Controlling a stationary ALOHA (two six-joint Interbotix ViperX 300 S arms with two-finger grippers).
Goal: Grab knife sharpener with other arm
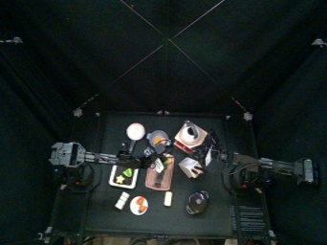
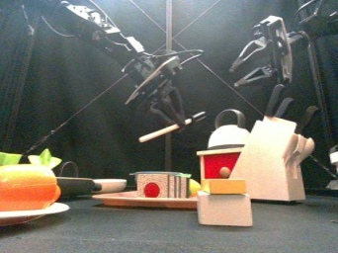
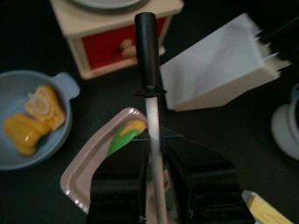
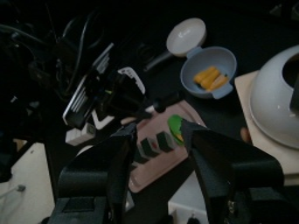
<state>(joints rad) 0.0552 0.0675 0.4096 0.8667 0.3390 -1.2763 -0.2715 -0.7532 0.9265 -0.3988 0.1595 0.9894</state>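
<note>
The knife sharpener (image 3: 146, 61) is a thin steel rod with a black handle. My left gripper (image 3: 149, 179) is shut on the steel end, and the handle sticks out ahead of the jaws. In the front view the sharpener (image 2: 169, 129) hangs tilted in the air above the pink board, under the left gripper (image 2: 164, 103). My right gripper (image 2: 270, 51) is higher and to the right, above the knife block, with its jaws open and empty. The right wrist view shows its jaws (image 4: 159, 157) spread, with the left arm (image 4: 107, 87) beyond them.
A white knife block (image 2: 271, 158) stands at the right beside a red and white box (image 2: 222, 163) with a white kettle (image 2: 231, 131) on it. A pink board (image 2: 148, 200), a plate (image 2: 34, 210) of toy food, a blue bowl (image 4: 212, 73) and a cream block (image 2: 226, 207) crowd the table.
</note>
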